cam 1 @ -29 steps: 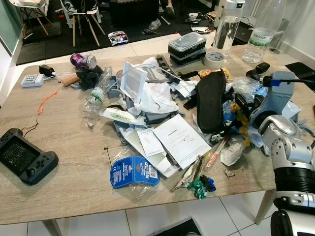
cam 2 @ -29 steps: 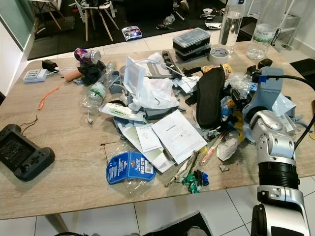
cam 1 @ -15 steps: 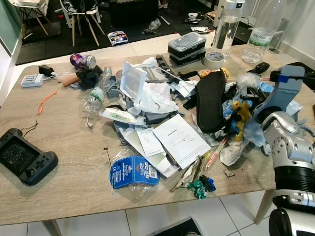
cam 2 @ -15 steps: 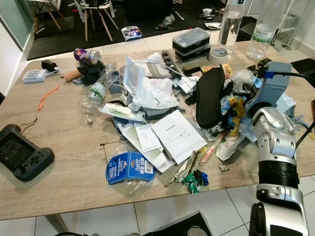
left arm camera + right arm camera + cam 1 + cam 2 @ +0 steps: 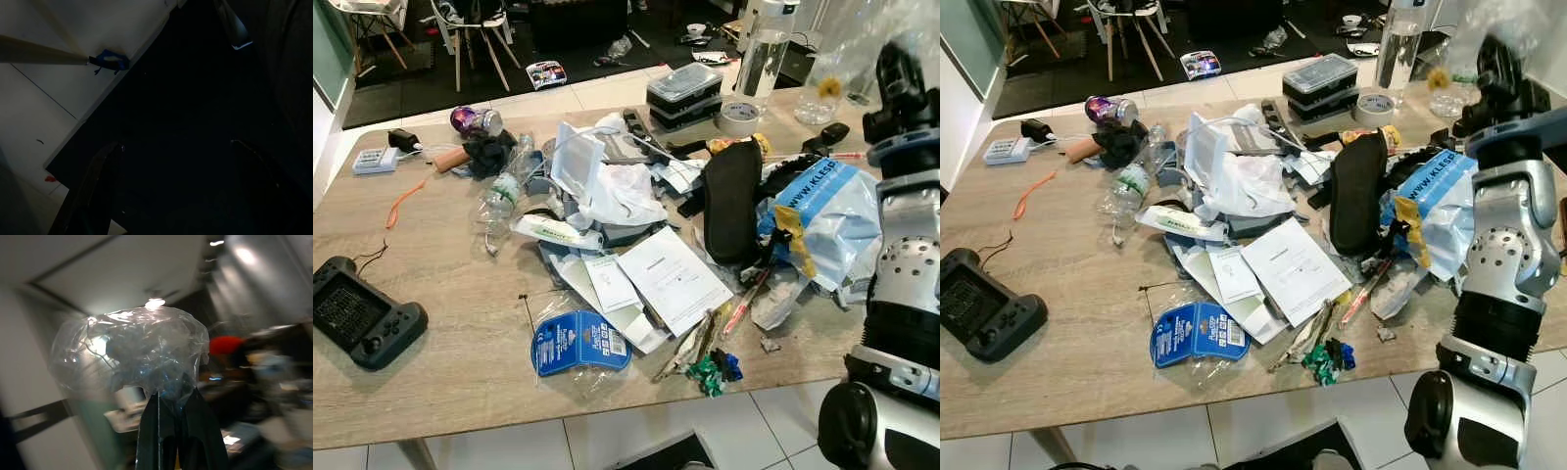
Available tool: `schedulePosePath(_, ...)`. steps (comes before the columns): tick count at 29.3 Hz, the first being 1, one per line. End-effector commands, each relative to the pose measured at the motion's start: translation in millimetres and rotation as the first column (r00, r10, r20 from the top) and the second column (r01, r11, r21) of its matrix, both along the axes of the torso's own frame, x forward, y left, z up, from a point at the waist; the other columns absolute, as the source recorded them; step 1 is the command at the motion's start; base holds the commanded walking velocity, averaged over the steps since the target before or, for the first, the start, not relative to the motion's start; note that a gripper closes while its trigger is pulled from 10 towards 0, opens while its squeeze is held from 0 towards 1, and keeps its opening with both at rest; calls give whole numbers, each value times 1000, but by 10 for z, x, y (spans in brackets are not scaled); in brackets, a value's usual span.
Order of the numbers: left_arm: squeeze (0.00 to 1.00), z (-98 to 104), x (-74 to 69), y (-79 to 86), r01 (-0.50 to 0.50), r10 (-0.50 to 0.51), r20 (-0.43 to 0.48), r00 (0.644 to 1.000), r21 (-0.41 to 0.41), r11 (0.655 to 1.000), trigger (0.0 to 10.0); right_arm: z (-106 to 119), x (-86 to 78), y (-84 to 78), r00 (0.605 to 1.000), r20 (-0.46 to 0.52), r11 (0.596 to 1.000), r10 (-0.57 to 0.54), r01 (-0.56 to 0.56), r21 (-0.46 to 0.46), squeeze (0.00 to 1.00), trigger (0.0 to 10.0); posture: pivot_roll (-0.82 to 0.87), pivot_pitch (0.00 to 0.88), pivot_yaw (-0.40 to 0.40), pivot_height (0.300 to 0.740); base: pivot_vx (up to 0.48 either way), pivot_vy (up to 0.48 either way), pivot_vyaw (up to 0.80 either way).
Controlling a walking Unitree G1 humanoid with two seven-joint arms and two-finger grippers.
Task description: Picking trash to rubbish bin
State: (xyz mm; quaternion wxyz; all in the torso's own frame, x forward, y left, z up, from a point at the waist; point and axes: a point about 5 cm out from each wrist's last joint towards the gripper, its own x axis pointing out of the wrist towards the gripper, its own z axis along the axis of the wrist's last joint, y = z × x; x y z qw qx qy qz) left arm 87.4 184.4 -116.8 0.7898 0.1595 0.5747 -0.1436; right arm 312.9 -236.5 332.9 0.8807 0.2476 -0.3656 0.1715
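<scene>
Between right hand (image 5: 176,406) fingers, clear plastic wrap (image 5: 132,352) (backlit).

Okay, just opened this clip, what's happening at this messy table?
The robot stands at a wooden table heaped with litter: papers, plastic bottles, a black shoe sole and a blue mailer bag. Its right gripper is raised at the table's right end, fingers pinched on a crumpled clear plastic wrapper held up in the air. The left arm hangs idle in the dark beside the table. No bin can be seen.
</scene>
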Motion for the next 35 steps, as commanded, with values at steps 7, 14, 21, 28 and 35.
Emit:
schedulePosePath(7, 0, -5, -2, -61, -3, 3, 1, 1000, -28, 1000, 10000, -285, -196, 647, 927, -34, 896, 373, -369, -247, 0, 10000, -81, 102, 49, 740, 0, 0, 0)
schedulePosePath(14, 0, -5, -1, -45, 14, -14, -5, 1000, -9, 1000, 10000, -365, -169, 706, 916, -66, 888, 396, -400, -227, 0, 10000, -72, 100, 51, 740, -217, 0, 0)
schedulePosePath(21, 0, -5, 1, -32, 14, -14, -7, 1000, 3, 1000, 10000, -507, -158, 772, 903, -145, 866, 404, -429, -255, 0, 10000, -67, 102, 54, 740, -373, 0, 0)
schedulePosePath(28, 0, -3, 7, -30, 15, -15, -6, 1000, 3, 1000, 10000, -688, -114, 899, 891, -242, 831, 384, -448, -330, 0, 10000, -65, 103, 52, 740, -376, 0, 0)
schedulePosePath(35, 0, -3, 8, -29, 16, -16, -5, 1000, 4, 1000, 10000, -981, 8, 874, 883, -391, 821, 259, -415, -393, 0, 10000, -65, 103, 52, 740, -378, 0, 0)
